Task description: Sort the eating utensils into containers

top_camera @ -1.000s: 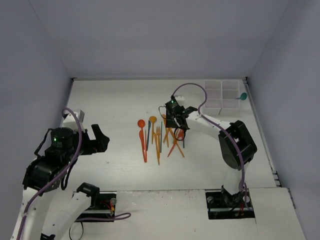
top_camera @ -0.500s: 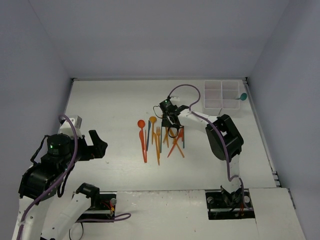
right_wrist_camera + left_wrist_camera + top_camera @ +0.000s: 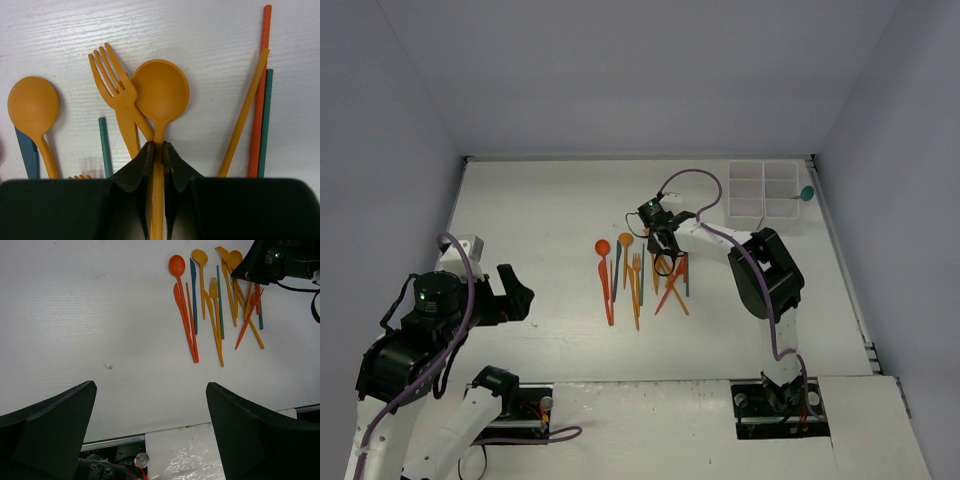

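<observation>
The eating utensils (image 3: 640, 272) lie in a loose fan at mid-table: orange, red and teal spoons, forks and knives. My right gripper (image 3: 660, 235) is down at the far end of the fan. In the right wrist view it (image 3: 157, 150) is shut on the handle of an orange spoon (image 3: 160, 90), which lies beside an orange fork (image 3: 112, 75). My left gripper (image 3: 515, 290) hangs open and empty at the near left, with its fingers (image 3: 50, 430) wide apart. The white compartment tray (image 3: 763, 190) stands at the far right.
A teal spoon (image 3: 806, 193) leans at the tray's right side. In the left wrist view the red spoon (image 3: 176, 265) and red knife lie at the fan's left, with the right arm (image 3: 280, 260) over its right end. The table's near edge and arm bases lie below.
My right gripper has sunk a little over the fan. My left arm has sunk slightly toward the near edge.
</observation>
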You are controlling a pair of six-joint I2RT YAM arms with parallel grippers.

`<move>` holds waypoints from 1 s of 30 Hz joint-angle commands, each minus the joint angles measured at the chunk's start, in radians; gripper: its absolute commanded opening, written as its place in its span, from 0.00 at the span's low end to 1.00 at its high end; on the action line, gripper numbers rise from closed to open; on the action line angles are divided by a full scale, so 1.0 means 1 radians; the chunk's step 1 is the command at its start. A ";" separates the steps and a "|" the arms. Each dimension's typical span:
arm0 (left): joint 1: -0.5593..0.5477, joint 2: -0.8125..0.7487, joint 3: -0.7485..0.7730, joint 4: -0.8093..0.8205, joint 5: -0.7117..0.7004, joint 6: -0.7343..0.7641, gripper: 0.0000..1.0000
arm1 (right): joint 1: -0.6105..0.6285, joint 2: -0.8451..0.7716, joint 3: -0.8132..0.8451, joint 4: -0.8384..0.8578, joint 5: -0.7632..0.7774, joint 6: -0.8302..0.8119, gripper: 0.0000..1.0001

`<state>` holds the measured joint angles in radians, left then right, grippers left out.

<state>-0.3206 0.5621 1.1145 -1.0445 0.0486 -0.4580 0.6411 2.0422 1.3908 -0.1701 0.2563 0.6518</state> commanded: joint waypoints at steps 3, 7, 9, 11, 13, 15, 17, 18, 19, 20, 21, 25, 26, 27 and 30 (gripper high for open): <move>-0.006 0.019 0.005 0.031 0.004 -0.007 0.90 | -0.003 -0.097 0.013 0.000 0.050 -0.003 0.00; -0.006 0.024 0.013 0.031 0.001 -0.007 0.90 | -0.004 -0.182 0.016 0.000 0.076 -0.024 0.00; -0.006 0.025 0.017 0.032 -0.001 -0.007 0.90 | -0.007 -0.238 0.020 0.001 0.122 -0.043 0.00; -0.006 0.032 0.018 0.032 -0.004 -0.005 0.90 | -0.013 -0.295 0.022 0.001 0.178 -0.056 0.00; -0.006 0.035 0.019 0.034 -0.007 -0.004 0.90 | -0.026 -0.340 0.017 0.003 0.243 -0.074 0.00; -0.006 0.043 0.021 0.034 -0.011 0.000 0.90 | -0.064 -0.401 0.012 0.017 0.335 -0.091 0.00; -0.006 0.047 0.022 0.036 -0.015 0.003 0.90 | -0.106 -0.447 0.003 0.037 0.386 -0.110 0.00; -0.006 0.049 0.025 0.037 -0.017 0.005 0.90 | -0.144 -0.467 -0.005 0.058 0.402 -0.118 0.00; -0.006 0.051 0.029 0.038 -0.019 0.008 0.90 | -0.192 -0.482 -0.015 0.086 0.411 -0.123 0.00; -0.006 0.053 0.031 0.038 -0.022 0.011 0.90 | -0.228 -0.496 -0.026 0.114 0.426 -0.128 0.00; -0.006 0.055 0.033 0.037 -0.026 0.014 0.90 | -0.262 -0.509 -0.038 0.144 0.443 -0.133 0.00; -0.006 0.052 0.038 0.037 -0.038 0.028 0.90 | -0.379 -0.536 -0.084 0.306 0.509 -0.189 0.00; -0.006 0.051 0.039 0.037 -0.039 0.032 0.90 | -0.400 -0.539 -0.096 0.351 0.525 -0.209 0.00; -0.006 0.051 0.039 0.038 -0.039 0.035 0.90 | -0.418 -0.538 -0.111 0.405 0.542 -0.230 0.00; -0.006 0.047 0.038 0.041 -0.039 0.039 0.90 | -0.467 -0.527 -0.150 0.546 0.581 -0.282 0.00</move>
<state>-0.3206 0.5930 1.1149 -1.0443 0.0246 -0.4421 0.2092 1.5383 1.2736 0.1092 0.7150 0.4571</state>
